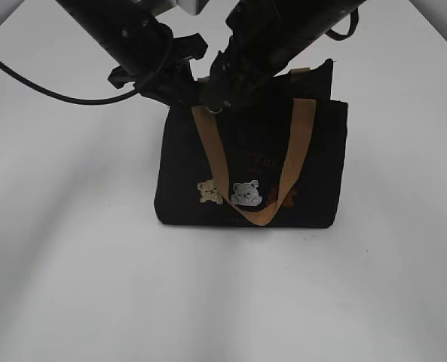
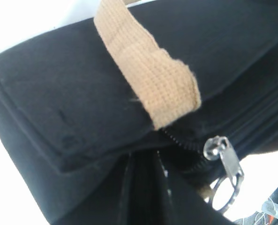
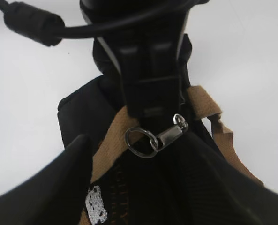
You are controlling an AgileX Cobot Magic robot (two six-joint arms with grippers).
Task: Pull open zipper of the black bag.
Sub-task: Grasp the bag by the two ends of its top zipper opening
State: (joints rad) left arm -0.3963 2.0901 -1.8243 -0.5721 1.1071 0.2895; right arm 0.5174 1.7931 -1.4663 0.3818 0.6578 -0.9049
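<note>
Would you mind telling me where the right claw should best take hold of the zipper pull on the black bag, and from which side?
Probably the silver pull tab with its ring, not the slider. It lies free at the black bag's top edge near the left claw, which pinches the fabric there. The right claw, standing open, should come from above, its fingers either side of the tab.

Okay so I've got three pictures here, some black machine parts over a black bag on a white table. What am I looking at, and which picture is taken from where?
These are two robot arms working on a black bag standing on a white table. The wide picture comes from a camera in front; the other two come from cameras on each arm's wrist. The left gripper is clamped on the bag's top edge beside the zipper's silver pull tab. The right gripper is open around the pull tab with its ring, not yet gripping it. Tan handles hang down the front.
</note>
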